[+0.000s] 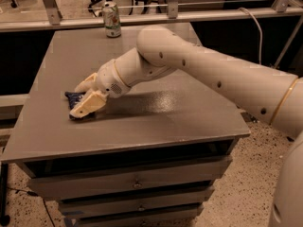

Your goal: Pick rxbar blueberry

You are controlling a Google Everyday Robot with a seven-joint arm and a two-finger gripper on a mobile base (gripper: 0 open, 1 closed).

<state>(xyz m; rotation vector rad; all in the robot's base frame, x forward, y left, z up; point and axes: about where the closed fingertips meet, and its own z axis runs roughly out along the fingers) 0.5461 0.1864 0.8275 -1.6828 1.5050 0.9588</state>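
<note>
Our gripper [78, 100] is down on the left side of the grey table [161, 122], low against the tabletop, with the arm [203, 72] reaching in from the right. The rxbar blueberry [72, 97] lies flat at that same spot, near the table's left edge. We see only a dark blue sliver of it at the gripper's tip, and the rest is hidden behind the gripper. We cannot tell whether the claw is clamped on the bar or merely set around it. The green-and-white can [111, 19] stands upright at the far edge, well apart, and plays no part here.

We judge this to be the grasp itself, with the lift not yet made. The chief risk is that the bar is thin and flat on a smooth top. A grip that catches only the wrapper's edge could let it slide out as we rise, or leave it behind altogether. Pressing down too hard could scrape the table or crumple the wrapper. A sideways nudge could also skate the bar toward the nearby left edge and off it. If we lift, we should go slowly and straight up
</note>
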